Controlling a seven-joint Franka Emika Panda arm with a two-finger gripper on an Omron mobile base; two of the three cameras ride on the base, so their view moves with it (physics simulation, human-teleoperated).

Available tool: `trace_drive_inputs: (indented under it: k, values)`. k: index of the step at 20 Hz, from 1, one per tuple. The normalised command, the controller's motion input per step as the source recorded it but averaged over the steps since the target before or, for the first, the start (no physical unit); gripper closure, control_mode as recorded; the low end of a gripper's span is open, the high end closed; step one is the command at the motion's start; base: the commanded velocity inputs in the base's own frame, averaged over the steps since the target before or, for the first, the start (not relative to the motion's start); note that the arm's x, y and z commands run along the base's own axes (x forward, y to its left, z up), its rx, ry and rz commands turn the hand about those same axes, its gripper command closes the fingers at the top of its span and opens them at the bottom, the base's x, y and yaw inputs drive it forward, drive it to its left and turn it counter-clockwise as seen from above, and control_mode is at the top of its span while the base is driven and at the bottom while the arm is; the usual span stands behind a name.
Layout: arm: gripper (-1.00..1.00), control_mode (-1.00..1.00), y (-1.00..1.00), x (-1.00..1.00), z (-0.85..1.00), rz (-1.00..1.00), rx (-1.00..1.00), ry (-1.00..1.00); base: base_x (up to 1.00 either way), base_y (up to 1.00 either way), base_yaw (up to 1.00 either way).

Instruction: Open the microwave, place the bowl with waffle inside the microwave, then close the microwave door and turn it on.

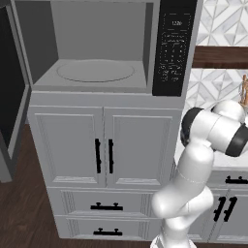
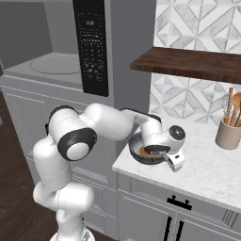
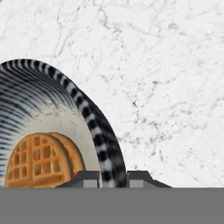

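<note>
**Door open, gripper pinching the bowl's rim on the counter**

The microwave (image 1: 101, 53) stands open: its door (image 1: 12, 92) is swung out at 9 o'clock in the left base view, and the round turntable (image 1: 95, 70) inside is bare. So the first step looks done.

The bowl (image 2: 143, 153) sits on the white marble counter (image 2: 207, 169), at about 4 o'clock from the microwave in the right base view, with the waffle (image 3: 41, 159) lying in its bottom. The gripper (image 3: 113, 177) is down over the bowl's edge. In the hand view its two dark fingertips (image 3: 85, 178) straddle the striped rim, one inside the bowl and one outside, narrowed almost to the rim's thickness. They appear to be pinching the rim, though the bowl rests on the counter and is not yet lifted.

By my reading, what remains is lifting the bowl, carrying it onto the turntable, shutting the door and pressing the keypad (image 1: 174, 46).

The keypad's display shows pale digits, too small to read with confidence; no brand is legible. A tan utensil pot (image 2: 229, 134) stands at 3 o'clock.
</note>
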Motion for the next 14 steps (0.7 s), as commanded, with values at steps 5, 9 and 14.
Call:
trace_drive_inputs:
  k: [5,9,14]
  values:
    - [1.00,-1.00,-0.04,-0.21,0.14,-0.02,0.10,-0.13,0.00,0.00,0.00]
    - [1.00,-1.00,-0.24,-0.68,0.68,-0.01,0.29,-0.31,0.00,0.00,0.00]
    - [1.00,-1.00,0.01,-0.97,0.63,-0.01,0.10,-0.19,0.00,0.00,0.00]
